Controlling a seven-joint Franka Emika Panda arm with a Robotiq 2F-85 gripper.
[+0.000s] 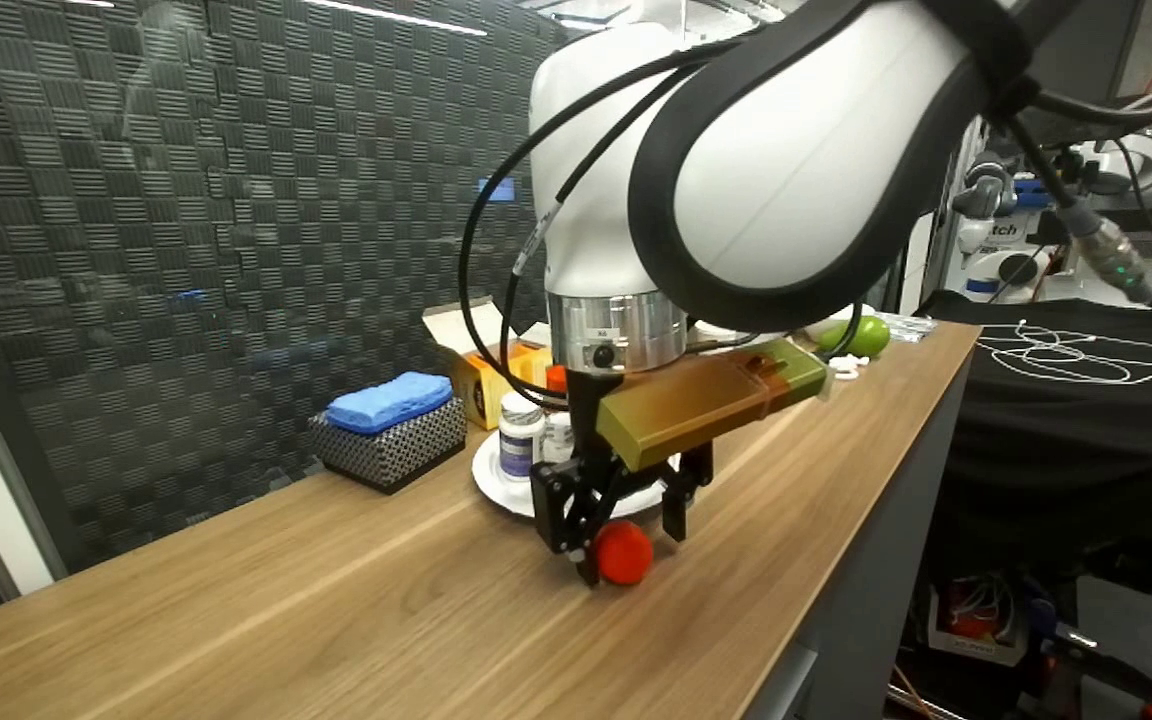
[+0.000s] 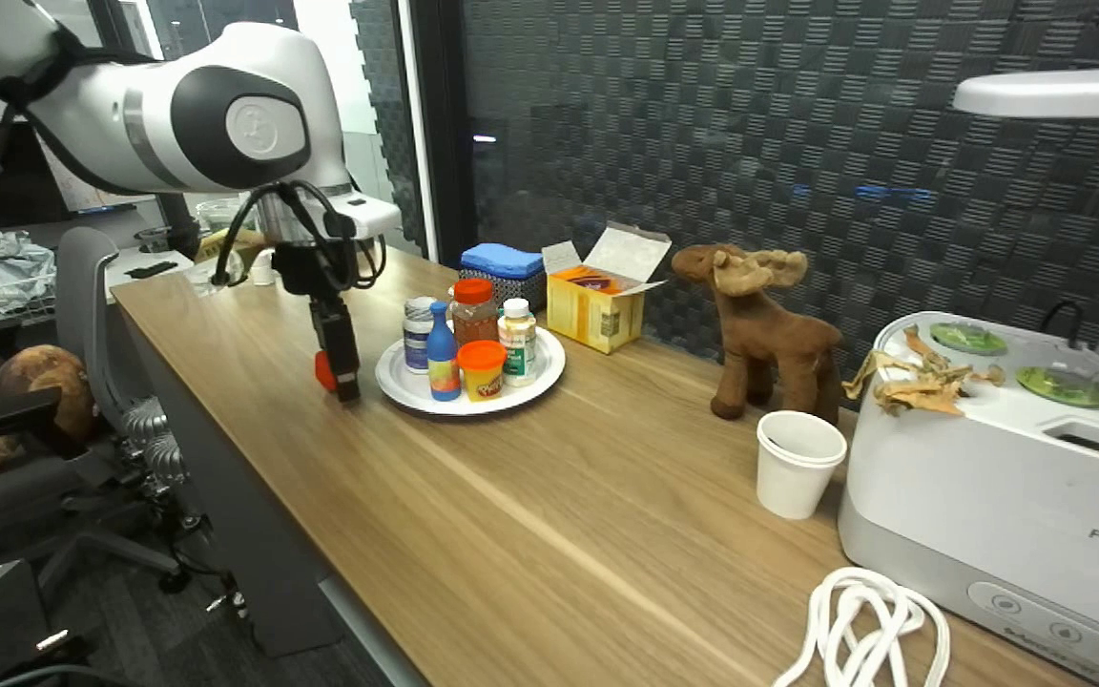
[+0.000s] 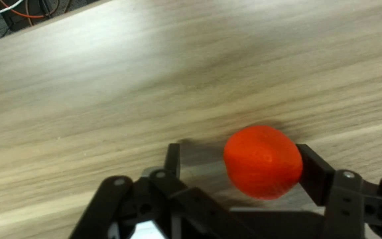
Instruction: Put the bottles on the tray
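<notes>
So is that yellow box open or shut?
Open. In an exterior view, the yellow box has its pale flaps spread apart, and you can see orange stuff inside.

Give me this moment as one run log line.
Gripper: open | Red rounded object: between the jaws, nearer one side, not gripped | White tray: holds upright bottles, red-lidded jar, orange-lidded tub

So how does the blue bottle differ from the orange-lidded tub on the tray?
The blue bottle is taller; the orange-lidded tub is squat. The blue bottle is slim and narrows to a neck; the orange-lidded tub is broader, with a wide top. The blue bottle is mostly blue; the orange-lidded tub is yellow below its lid. Both stand upright on the white tray.
</notes>
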